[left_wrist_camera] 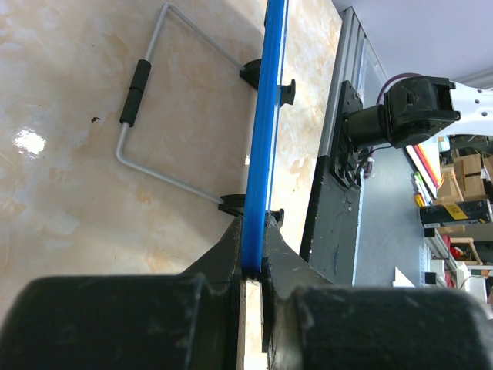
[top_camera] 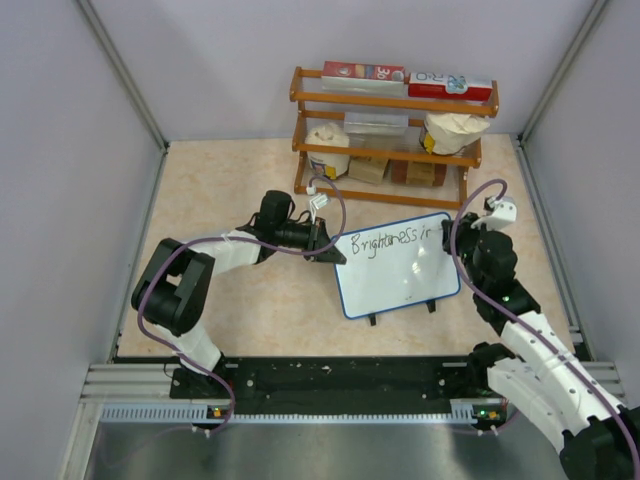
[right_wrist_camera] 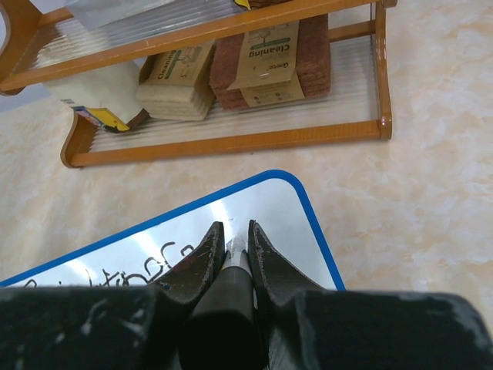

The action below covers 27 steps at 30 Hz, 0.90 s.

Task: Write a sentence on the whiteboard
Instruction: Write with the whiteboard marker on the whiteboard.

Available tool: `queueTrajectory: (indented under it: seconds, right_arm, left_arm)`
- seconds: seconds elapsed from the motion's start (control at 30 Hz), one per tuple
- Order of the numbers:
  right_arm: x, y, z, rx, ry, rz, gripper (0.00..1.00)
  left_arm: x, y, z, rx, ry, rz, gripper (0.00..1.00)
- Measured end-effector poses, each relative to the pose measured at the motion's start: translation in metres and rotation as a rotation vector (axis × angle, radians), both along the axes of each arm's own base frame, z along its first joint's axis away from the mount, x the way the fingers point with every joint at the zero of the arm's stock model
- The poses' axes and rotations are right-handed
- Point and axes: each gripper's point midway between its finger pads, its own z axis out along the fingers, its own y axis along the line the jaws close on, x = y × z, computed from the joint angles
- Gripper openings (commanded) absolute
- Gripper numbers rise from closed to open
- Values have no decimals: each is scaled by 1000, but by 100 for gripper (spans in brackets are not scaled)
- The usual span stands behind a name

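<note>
Step in hand: writing, with the first line partly down. The small white rectangular whiteboard (top_camera: 400,285) with a thin dark-blue rim is seen right of centre in the top view. It appears propped on the tan marbled table (top_camera: 240,300), just in front of the brown wooden rack (top_camera: 395,130). Black handwritten lettering (top_camera: 388,240), read as "Brightness in", is seen along the upper edge; the lower part is blank.

The left gripper (top_camera: 328,245) is closed on the board's left edge. In the left wrist view the rim is pinched edge-on between the fingers (left_wrist_camera: 231,254), and a grey wire stand (left_wrist_camera: 146,131) is seen at upper left.

The right gripper (top_camera: 458,240) is placed at the board's upper right corner. It is clamped narrow on a dark cylindrical marker (right_wrist_camera: 231,293), which is aimed at the white surface just right of the last letters. Whether the tip is touching cannot be told.

Little room is judged to remain on the first line, so a second line is called for:
- The marker should be lifted clear and carried to the lower left of the board.
- The tip should be set down lightly, and small slow strokes made at even pressure.
- The left clamp should be held firm so the board is not pushed back on its stand.
- Fresh ink above should be avoided by the fingers, or smearing is risked.
</note>
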Motion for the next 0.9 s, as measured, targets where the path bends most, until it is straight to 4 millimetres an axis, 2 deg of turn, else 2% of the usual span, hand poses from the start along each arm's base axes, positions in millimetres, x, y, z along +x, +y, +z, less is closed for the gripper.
queueTrajectory:
  seconds: [0.9]
  right_arm:
    - [-13, -5, -8, -6, 19, -2, 0]
  left_arm:
    - [0, 0, 0, -1, -2, -1, 0]
